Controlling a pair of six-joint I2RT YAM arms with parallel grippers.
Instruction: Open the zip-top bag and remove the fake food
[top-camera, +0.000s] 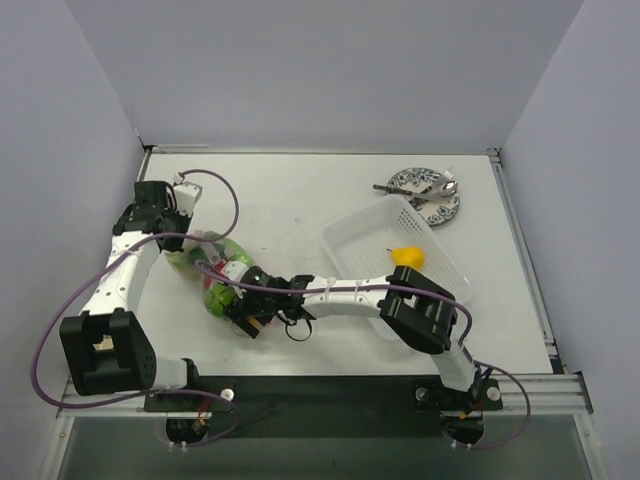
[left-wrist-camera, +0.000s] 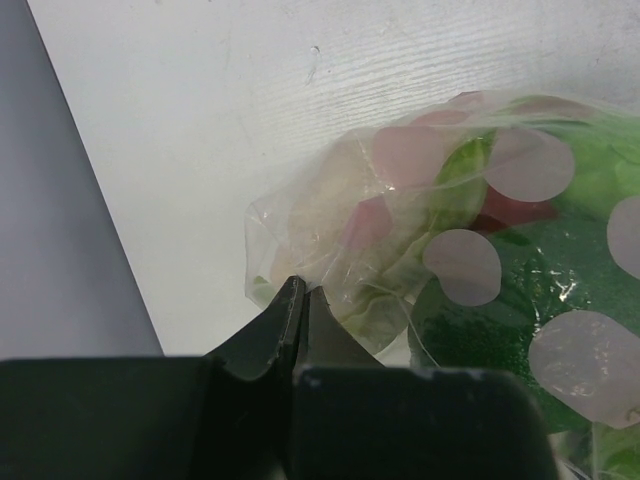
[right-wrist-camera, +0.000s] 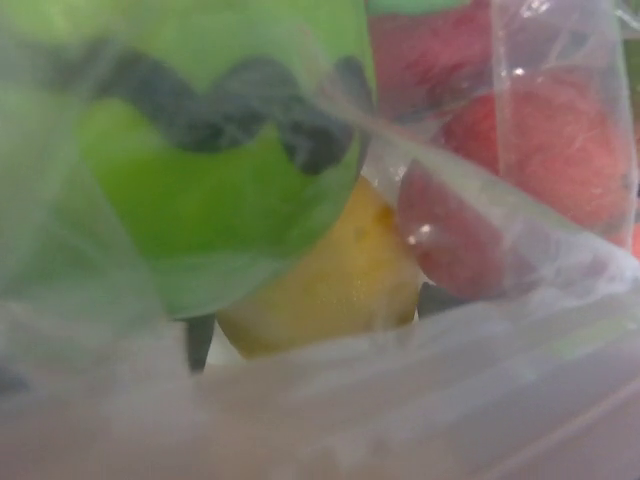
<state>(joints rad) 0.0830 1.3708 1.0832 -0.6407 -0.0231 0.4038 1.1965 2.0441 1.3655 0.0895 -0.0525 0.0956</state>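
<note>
Pinching zip-top bag (left-wrist-camera: 322, 225), left tool (left-wrist-camera: 303, 293), wrist view

Black left pincer (left-wrist-camera: 303, 292). At its tips, zip-top bag (left-wrist-camera: 330, 215) clear with pale pink dots. Beyond it, fake food (left-wrist-camera: 500, 300) green (one piece dark-banded), red, yellow. White tabletop (left-wrist-camera: 200, 120).

Food (top-camera: 216, 297) in bag (top-camera: 205, 250), L of tray (top-camera: 365, 238); plate (top-camera: 401, 181) behind.
</note>
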